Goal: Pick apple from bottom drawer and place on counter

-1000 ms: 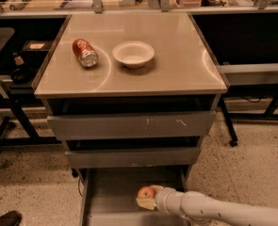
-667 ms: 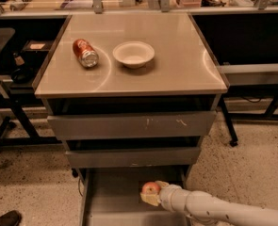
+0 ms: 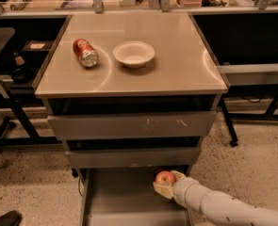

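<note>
I see the gripper (image 3: 168,182) low in the view, at the end of the white arm (image 3: 214,206) that comes in from the bottom right corner. Its 2 yellowish fingers (image 3: 161,189) are clenched on the apple (image 3: 165,176), 1 finger on each side, so the apple sits between them, red with a paler patch. The gripper with the apple is over the right rear part of the bottom drawer (image 3: 119,201), which is pulled out; the grey floor of this drawer stretches to the left of the gripper and toward the camera. The apple is lifted from the drawer floor. Just above the gripper is the front of the middle drawer (image 3: 134,157), and above that the scratched front of the top drawer (image 3: 129,125). The counter (image 3: 185,65) is well above the gripper. On it, up and to the left of the gripper, a white bowl (image 3: 134,54) stands upright, and farther left a red soda can (image 3: 85,52) lies on its side, near the bowl but apart from it.
</note>
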